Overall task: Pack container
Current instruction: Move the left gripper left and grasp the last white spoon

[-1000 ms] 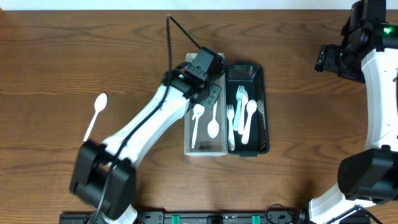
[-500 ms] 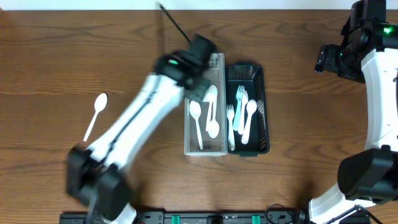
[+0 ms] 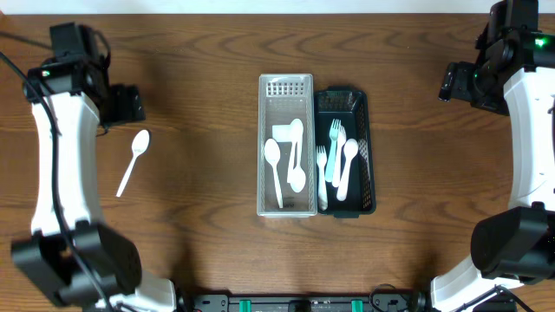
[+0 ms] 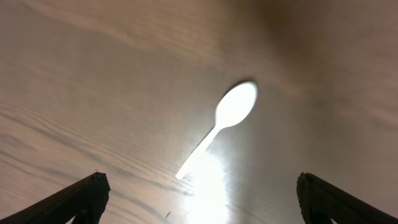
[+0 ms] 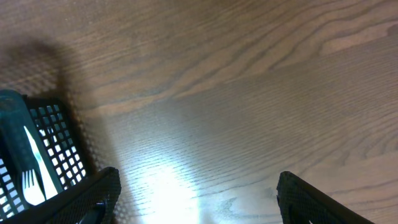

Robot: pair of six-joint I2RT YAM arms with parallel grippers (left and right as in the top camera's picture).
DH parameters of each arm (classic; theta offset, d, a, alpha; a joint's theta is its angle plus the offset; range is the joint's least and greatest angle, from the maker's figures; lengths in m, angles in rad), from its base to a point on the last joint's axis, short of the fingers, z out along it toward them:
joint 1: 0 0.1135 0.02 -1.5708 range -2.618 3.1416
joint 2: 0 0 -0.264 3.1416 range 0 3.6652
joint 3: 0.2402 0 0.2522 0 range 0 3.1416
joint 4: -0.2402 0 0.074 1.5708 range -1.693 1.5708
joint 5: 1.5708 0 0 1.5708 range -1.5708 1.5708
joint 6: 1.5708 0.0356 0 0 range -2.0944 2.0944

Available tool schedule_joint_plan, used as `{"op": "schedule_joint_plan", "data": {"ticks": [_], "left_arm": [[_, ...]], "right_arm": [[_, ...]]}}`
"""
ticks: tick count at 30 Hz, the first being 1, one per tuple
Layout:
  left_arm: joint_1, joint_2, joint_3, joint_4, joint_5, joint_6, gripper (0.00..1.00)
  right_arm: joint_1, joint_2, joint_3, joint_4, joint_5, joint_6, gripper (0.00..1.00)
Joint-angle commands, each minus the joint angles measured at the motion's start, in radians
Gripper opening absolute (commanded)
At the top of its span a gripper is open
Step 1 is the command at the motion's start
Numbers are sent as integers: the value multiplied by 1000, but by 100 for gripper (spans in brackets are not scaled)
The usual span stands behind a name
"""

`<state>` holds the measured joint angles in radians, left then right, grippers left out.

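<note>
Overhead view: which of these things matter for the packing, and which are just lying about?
In the job:
loose white spoon on the table
clear tray holding three spoons
black basket holding forks and a spoon
left claw, open above the loose spoon

Not in play:
right claw, open, off to the side
wooden table

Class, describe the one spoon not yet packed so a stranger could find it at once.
Start at the two bins in the middle of the wooden table, a clear tray beside a black basket. Look far to their left: a white plastic spoon lies alone on the bare wood. Every other utensil sits inside a bin.
</note>
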<state>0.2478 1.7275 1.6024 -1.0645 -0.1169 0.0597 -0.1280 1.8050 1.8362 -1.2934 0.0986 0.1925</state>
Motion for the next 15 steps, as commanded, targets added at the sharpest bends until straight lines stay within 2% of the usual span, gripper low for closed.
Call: {"op": "schedule_joint_plan", "data": {"ticks": [1, 3, 15], "left_arm": [[37, 79, -46, 12, 88, 100, 98], [40, 119, -69, 43, 92, 105, 98], [38, 276, -177, 129, 133, 308, 98]], "right_arm": [[-10, 8, -4, 0, 7, -15, 84], [-10, 8, -4, 0, 8, -15, 84], [-12, 8, -4, -1, 17, -19, 84]]}}
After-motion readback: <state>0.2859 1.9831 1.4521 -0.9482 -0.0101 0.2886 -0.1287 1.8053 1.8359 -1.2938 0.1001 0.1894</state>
